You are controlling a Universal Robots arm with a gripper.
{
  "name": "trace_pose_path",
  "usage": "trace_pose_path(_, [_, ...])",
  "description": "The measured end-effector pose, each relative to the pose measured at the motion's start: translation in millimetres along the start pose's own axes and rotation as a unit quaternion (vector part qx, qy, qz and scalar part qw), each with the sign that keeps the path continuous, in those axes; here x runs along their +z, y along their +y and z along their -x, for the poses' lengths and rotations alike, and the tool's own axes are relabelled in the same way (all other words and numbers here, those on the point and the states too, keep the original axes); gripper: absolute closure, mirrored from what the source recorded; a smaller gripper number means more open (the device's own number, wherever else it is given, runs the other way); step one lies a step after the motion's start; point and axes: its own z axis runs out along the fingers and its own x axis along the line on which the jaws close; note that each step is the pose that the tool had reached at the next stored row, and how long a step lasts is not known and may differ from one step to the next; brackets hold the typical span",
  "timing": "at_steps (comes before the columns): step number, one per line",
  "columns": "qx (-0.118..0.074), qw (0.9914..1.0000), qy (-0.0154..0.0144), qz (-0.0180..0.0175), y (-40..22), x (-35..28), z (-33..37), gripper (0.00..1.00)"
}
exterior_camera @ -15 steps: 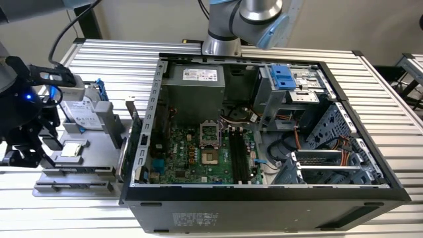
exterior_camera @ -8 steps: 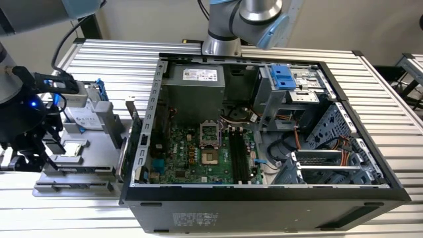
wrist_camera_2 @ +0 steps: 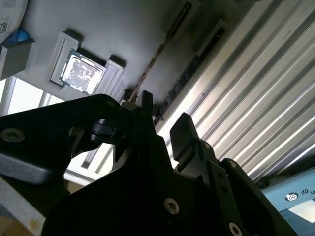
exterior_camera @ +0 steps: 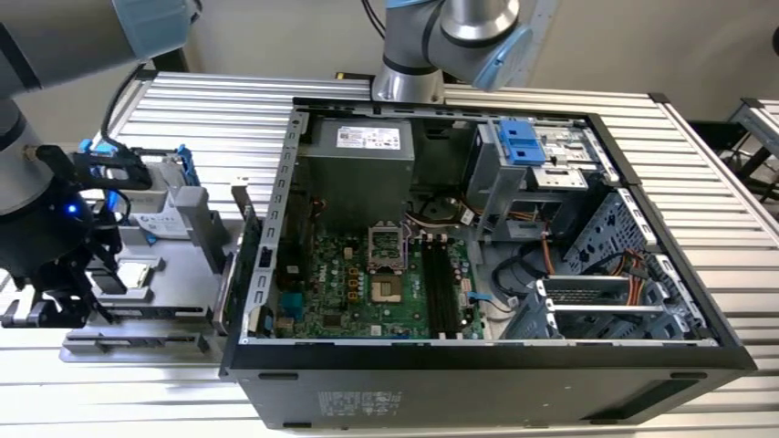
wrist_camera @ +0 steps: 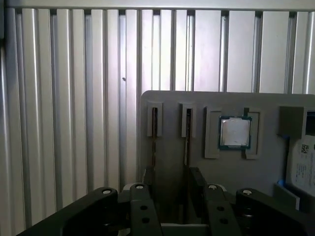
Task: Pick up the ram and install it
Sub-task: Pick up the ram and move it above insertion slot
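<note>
Two ram sticks stand on edge in slots of a grey holder plate (wrist_camera: 170, 105): one ram (wrist_camera: 187, 140) and a second stick (wrist_camera: 154, 142) beside it. In the second wrist view the ram shows as a thin edge (wrist_camera_2: 157, 54). My gripper (wrist_camera: 172, 184) hangs just over the ends of the sticks, open, with nothing between its black fingers (wrist_camera: 147, 179). The ram lies close to the inner side of one finger. In the exterior view the gripper (exterior_camera: 86, 301) is at the left, over the holder, well apart from the motherboard's black slots (exterior_camera: 439, 292).
A square silver processor chip (wrist_camera: 235, 132) sits in its own pocket of the plate, and a grey hard drive (exterior_camera: 159, 224) lies further along. The open computer case (exterior_camera: 487, 365) fills the middle of the ribbed metal table (exterior_camera: 718, 228). A second arm's base (exterior_camera: 408, 82) stands behind the case.
</note>
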Motion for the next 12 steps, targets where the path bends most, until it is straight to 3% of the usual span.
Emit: trace_pose_path(12, [0.001,1.0,0.0,0.0,-0.3,21.9,-5.4,0.0])
